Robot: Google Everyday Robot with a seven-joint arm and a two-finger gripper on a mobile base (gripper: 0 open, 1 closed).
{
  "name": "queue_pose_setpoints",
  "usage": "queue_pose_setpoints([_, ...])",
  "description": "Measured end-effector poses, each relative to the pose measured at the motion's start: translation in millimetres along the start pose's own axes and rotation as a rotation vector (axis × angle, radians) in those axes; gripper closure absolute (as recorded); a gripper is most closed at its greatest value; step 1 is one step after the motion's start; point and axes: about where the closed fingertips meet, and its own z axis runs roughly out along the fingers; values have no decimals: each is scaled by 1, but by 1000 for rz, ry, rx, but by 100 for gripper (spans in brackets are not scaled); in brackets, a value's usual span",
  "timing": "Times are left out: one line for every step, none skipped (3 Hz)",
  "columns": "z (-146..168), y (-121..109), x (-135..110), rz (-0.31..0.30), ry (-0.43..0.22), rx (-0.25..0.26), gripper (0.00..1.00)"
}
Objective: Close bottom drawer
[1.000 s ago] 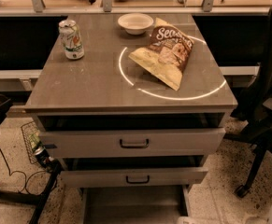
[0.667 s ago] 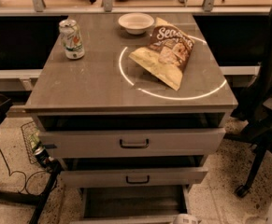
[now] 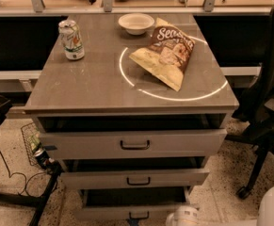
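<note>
This looks like an office or lab workroom. A rolling office chair (image 3: 268,126) stands on the right on a speckled hard floor (image 3: 221,187). Long desks (image 3: 127,6) run along the back, and a cable (image 3: 7,171) trails past a wire basket (image 3: 30,138) on the left. In the middle is a grey drawer cabinet (image 3: 80,88) with a white ring (image 3: 174,97) marked on its top. The robot's gripper (image 3: 132,221) is at the bottom edge, just before the bottom drawer (image 3: 103,213).

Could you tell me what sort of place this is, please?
Probably an office: drawer cabinet, rolling chair, desk behind. The gripper sits at the bottom edge beside the bottom drawer.
</note>
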Motion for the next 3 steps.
queue_pose_setpoints([18, -33, -5, -8, -23, 13, 100])
queue_pose_setpoints([34, -63, -10, -14, -40, 19, 100])
queue_pose_setpoints([34, -63, -10, -14, -40, 19, 100])
